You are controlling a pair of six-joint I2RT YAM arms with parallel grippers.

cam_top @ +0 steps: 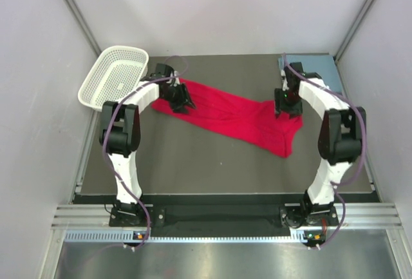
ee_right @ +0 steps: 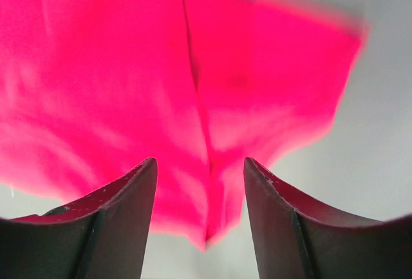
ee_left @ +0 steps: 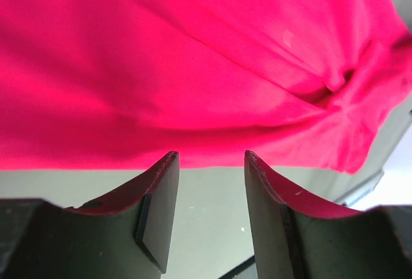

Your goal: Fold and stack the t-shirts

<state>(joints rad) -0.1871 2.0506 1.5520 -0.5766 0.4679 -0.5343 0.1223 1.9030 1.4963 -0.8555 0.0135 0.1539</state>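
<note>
Overhead view of a dark tabletop (cam_top: 206, 163) with two white robot arms reaching away from the camera. A bright red t-shirt (cam_top: 232, 116) lies in a loose, rumpled band running diagonally across the middle. Its right end is bunched and trails toward the near edge. The left gripper (cam_top: 181, 102) is over the shirt's far left end and the right gripper (cam_top: 287, 106) is over its right end. In both wrist views the jaws stand apart with nothing pinched between them — the left pair frames bare tabletop with the cloth's edge just past the tips, and the right pair shows blurred red fabric below the gap. A dusty blue-grey t-shirt (cam_top: 318, 69) lies flat at the far right corner, partly hidden by the right arm. A white mesh basket (cam_top: 96, 84) sits at the far left corner. The red shirt looks light, thin and limp, likely to sag, crease and slide rather than hold a shape — probably best pinched at a hem or seam near opposite corners, then lifted evenly so it spreads flat.
</note>
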